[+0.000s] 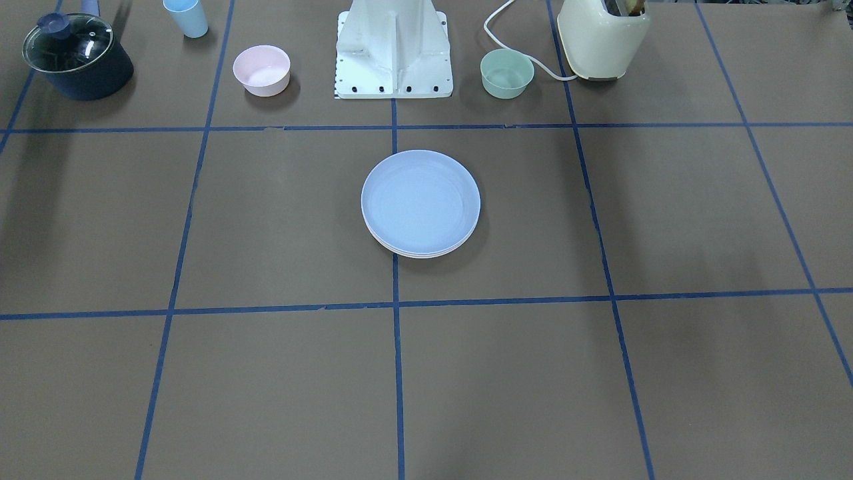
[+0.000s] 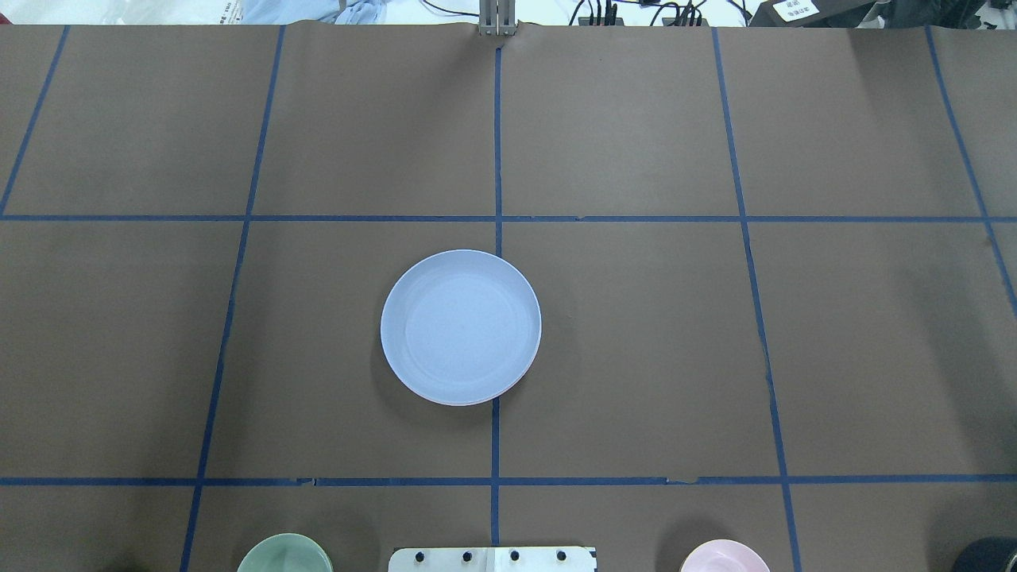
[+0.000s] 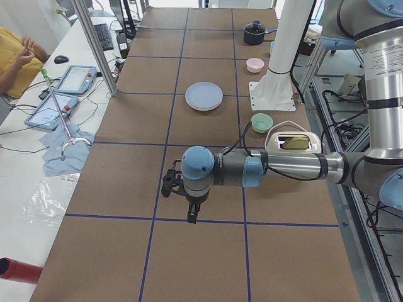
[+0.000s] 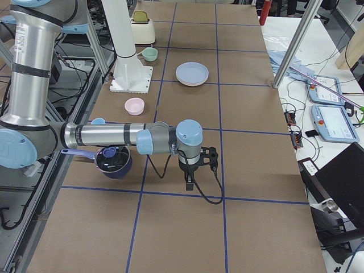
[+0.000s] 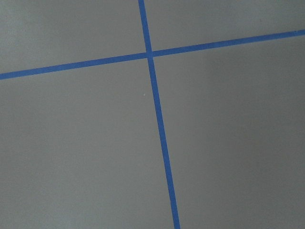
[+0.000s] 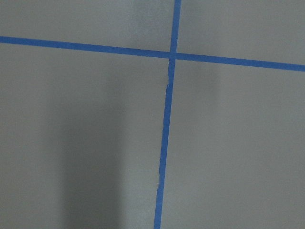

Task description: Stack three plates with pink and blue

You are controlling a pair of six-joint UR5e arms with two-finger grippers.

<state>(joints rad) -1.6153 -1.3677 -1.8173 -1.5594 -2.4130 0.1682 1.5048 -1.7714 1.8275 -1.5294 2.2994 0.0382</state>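
Note:
The three plates sit in one stack at the table's middle. The light blue plate (image 1: 420,202) (image 2: 461,326) is on top. Thin pale pink and cream-white rims (image 1: 421,254) show under its edge. The stack also shows in the left side view (image 3: 203,95) and in the right side view (image 4: 191,74). My left gripper (image 3: 191,214) hangs over bare table far from the stack. My right gripper (image 4: 189,183) hangs over bare table at the other end. Both show only in side views, so I cannot tell whether they are open or shut. Both wrist views show only table and blue tape.
A small pink bowl (image 1: 261,69) and a small mint-green bowl (image 1: 507,73) flank the robot base (image 1: 393,53). A lidded dark pot (image 1: 76,57), a blue cup (image 1: 186,17) and a cream toaster (image 1: 603,37) stand along that edge. An operator (image 3: 19,60) sits beyond the table.

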